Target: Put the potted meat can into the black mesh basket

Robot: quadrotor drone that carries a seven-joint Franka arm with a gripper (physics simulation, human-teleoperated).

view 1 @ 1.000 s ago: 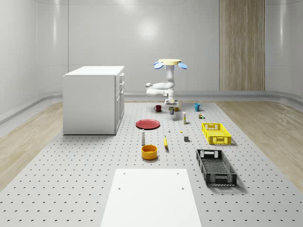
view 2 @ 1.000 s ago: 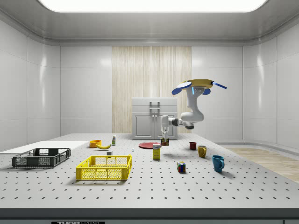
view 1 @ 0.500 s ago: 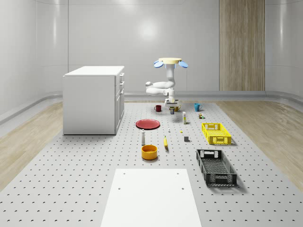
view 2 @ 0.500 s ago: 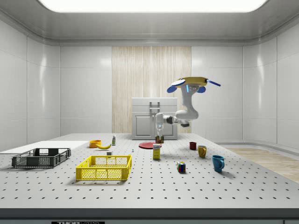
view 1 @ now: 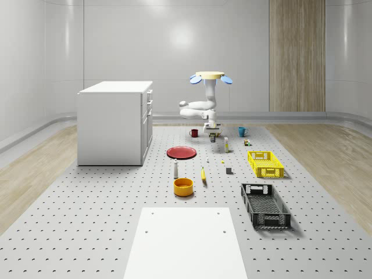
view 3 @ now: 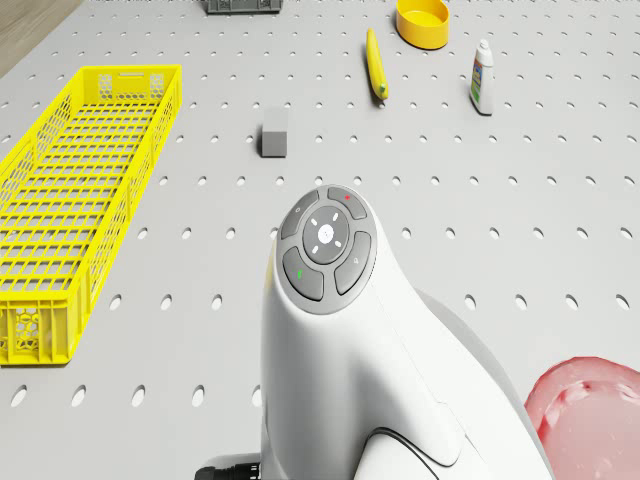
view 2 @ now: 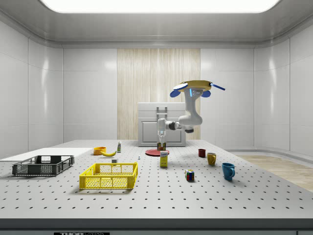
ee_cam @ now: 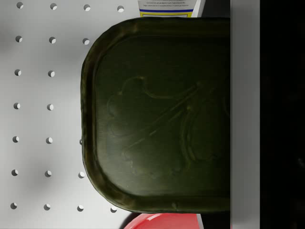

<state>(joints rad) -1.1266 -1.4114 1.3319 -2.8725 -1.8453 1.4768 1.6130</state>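
Observation:
The potted meat can point(view 2: 162, 146) hangs in the air above the table, with my gripper point(view 2: 161, 141) shut on it. In the wrist view its dark olive lid point(ee_cam: 157, 114) lies against a grey finger point(ee_cam: 245, 114). The drone point(view 2: 192, 88) hovers over the far part of the table, near the red plate point(view 1: 182, 152), and the arm reaches down from it. In the whole-scene view the gripper point(view 1: 213, 132) holds the can point(view 1: 213, 138) beyond the plate. The black mesh basket point(view 1: 265, 204) sits near the front of the table, at the side view's left point(view 2: 43, 165).
A yellow basket point(view 1: 265, 163) lies between the can and the black basket. An orange bowl point(view 1: 183, 186), a banana point(view 1: 203, 174), a white bottle point(view 1: 175, 168) and a grey block point(view 3: 274, 132) stand on the table. Mugs and a cube point(view 2: 190, 175) stand further back. A white cabinet point(view 1: 115, 122) stands at the whole-scene view's left.
The drone and arm have shifted toward the side view's left, carrying the can with them. The can now hangs a little higher above the table.

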